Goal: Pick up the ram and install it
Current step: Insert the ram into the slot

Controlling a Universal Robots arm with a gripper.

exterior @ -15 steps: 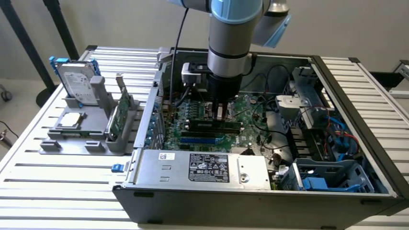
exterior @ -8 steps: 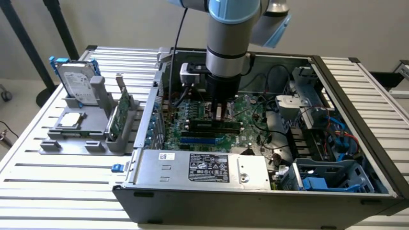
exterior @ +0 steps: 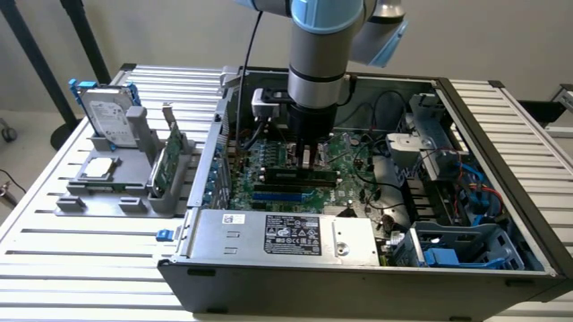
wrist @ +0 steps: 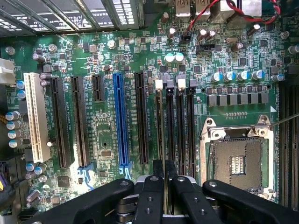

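Fingers of the gripper (wrist: 159,179) sit close together, clamped on the ram (wrist: 160,126) — a thin stick seen edge-on, running away from the fingertips along one of the memory slots (wrist: 180,126). On the motherboard (wrist: 107,60), the blue slot (wrist: 120,121) lies to one side of the gripper, the CPU socket (wrist: 238,158) to the other. In the exterior view the gripper (exterior: 307,159) reaches down inside the computer case (exterior: 358,282) — a gray holder (exterior: 117,181) with a hard drive (exterior: 106,114) stands on the table (exterior: 80,268), well apart.
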